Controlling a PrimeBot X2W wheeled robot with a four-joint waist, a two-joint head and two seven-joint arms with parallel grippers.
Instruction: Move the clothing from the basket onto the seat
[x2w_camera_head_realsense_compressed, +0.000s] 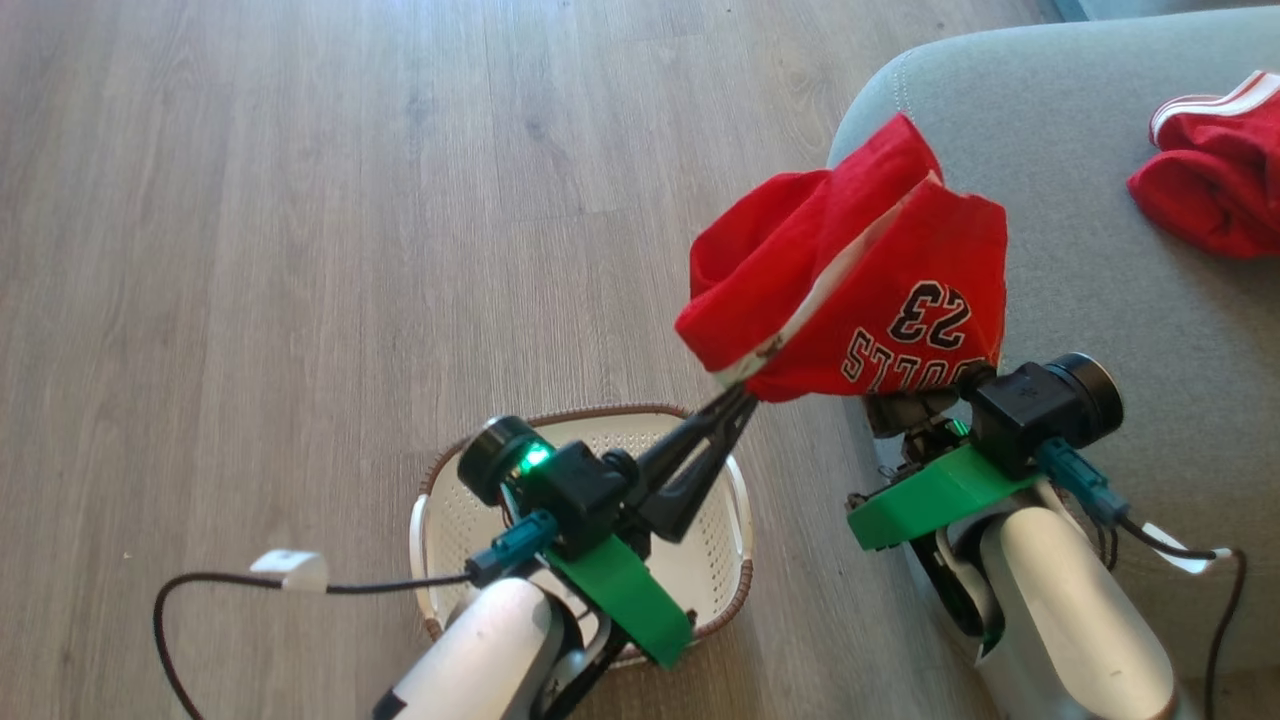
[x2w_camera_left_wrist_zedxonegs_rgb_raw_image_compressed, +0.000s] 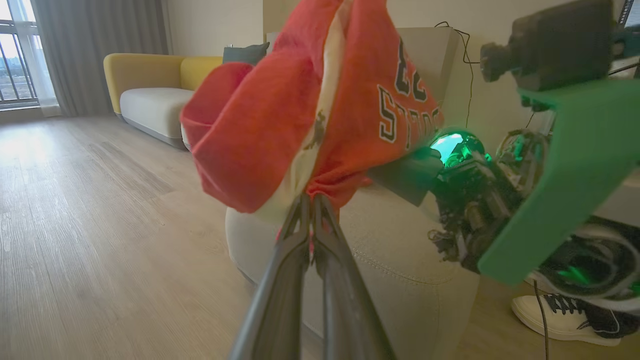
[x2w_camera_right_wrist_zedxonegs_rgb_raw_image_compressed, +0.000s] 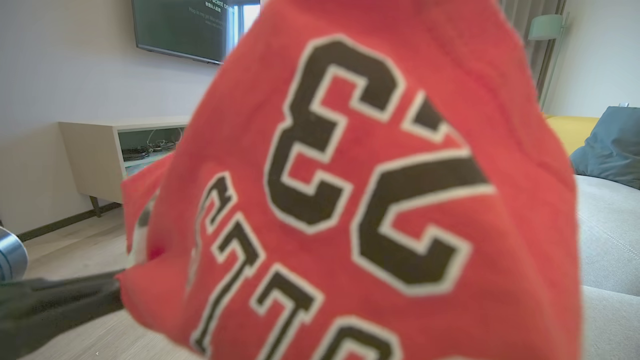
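My left tool (x2w_camera_head_realsense_compressed: 745, 397) is clamped on the jersey's (x2w_camera_head_realsense_compressed: 880, 290) edge. My right tool (x2w_camera_head_realsense_compressed: 940, 400) is closed at its other corner, fingers hidden by cloth. The jersey hangs at the seat's (x2w_camera_head_realsense_compressed: 1080, 200) corner, past the basket (x2w_camera_head_realsense_compressed: 440, 510). The other garment (x2w_camera_head_realsense_compressed: 1215, 170) lies on the seat.

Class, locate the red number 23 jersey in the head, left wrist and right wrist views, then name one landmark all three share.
Head view: the jersey is right of centre, held up between the left gripper and the right gripper.
Left wrist view: upper middle, pinched at that gripper's fingertips.
Right wrist view: close up across the centre.
Shared landmark: the grey-green seat.
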